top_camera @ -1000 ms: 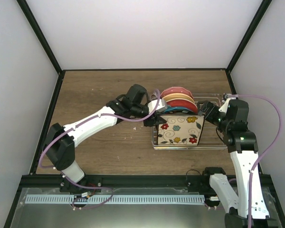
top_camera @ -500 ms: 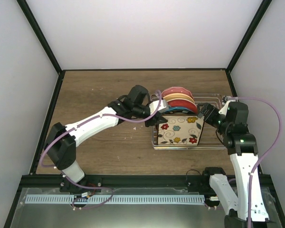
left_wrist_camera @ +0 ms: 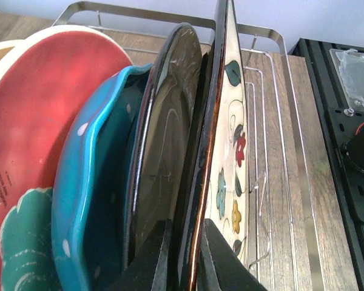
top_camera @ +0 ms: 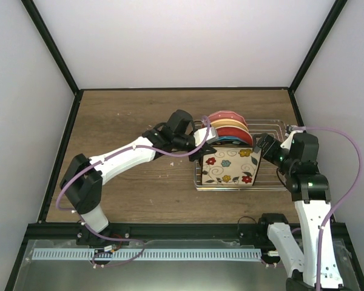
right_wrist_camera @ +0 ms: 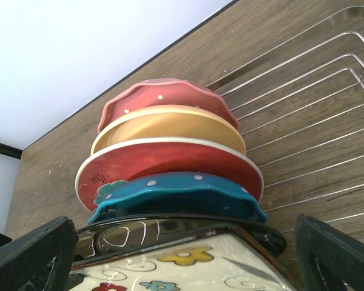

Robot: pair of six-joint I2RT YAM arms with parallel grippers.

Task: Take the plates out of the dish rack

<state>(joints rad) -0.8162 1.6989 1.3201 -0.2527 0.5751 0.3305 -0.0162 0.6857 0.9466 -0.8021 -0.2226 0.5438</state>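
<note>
The dish rack (top_camera: 273, 182) holds six upright plates. From front to back they are the square cream floral plate (top_camera: 230, 167), the dark-rimmed plate (left_wrist_camera: 170, 139), the teal polka-dot plate (top_camera: 233, 140), the red plate (top_camera: 230, 130), the orange-yellow plate (top_camera: 227, 123) and the pink-red scalloped plate (top_camera: 225, 114). My left gripper (top_camera: 201, 147) is at the floral plate's left edge. In the left wrist view the left gripper (left_wrist_camera: 188, 242) is closed on the rim of the floral plate (left_wrist_camera: 230, 121). My right gripper (top_camera: 262, 145) is open at the plates' right side. In the right wrist view its gap (right_wrist_camera: 183, 242) spans the floral plate (right_wrist_camera: 188, 267).
The rack's wire rim (left_wrist_camera: 291, 121) runs along the right of the plates, with bare rack floor (right_wrist_camera: 315, 145) to their right. The wooden table (top_camera: 121, 121) spreads left of the rack. Black frame posts and white walls enclose the table.
My left gripper has moved slightly right onto the floral plate's left edge. My right arm has shifted slightly. The plates stay in place.
</note>
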